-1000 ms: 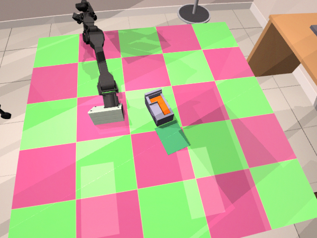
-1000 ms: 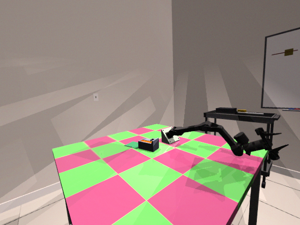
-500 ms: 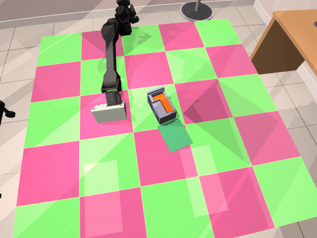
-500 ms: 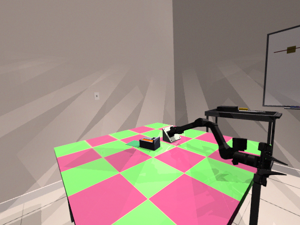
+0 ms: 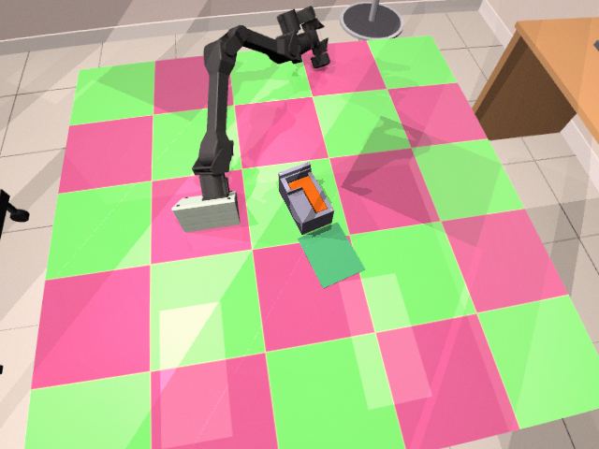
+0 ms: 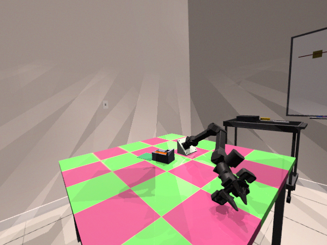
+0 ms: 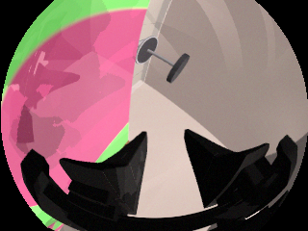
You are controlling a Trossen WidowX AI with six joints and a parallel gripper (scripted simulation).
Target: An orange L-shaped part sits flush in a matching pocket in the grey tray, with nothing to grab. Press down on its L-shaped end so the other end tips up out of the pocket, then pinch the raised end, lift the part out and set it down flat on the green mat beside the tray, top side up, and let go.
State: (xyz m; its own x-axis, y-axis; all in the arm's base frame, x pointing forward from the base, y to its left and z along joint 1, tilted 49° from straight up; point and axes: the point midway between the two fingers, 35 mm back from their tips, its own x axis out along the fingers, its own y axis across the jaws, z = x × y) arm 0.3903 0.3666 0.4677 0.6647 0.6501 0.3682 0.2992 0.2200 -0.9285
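The orange L-shaped part [image 5: 315, 195] [image 6: 160, 152] lies in the pocket of the grey tray [image 5: 300, 209] [image 6: 164, 158]; no raised end shows. Its L-shaped end is by the tray's taller end wall, and its long bar points toward the green mat [image 5: 331, 256] [image 6: 144, 156]. The mat lies just beyond the tray's other end, with nothing on it. My gripper [image 6: 241, 206] [image 7: 166, 134] is partly open and empty, above the table near its edge, far from the tray. The wrist view shows neither part nor tray.
The arm's pale base block [image 5: 208, 215] [image 6: 184, 149] stands beside the tray, a gap apart. The arm arches from it to the table's far edge in the top view. A wooden desk [image 5: 556, 58] and a round stand base [image 5: 372, 21] are off the table.
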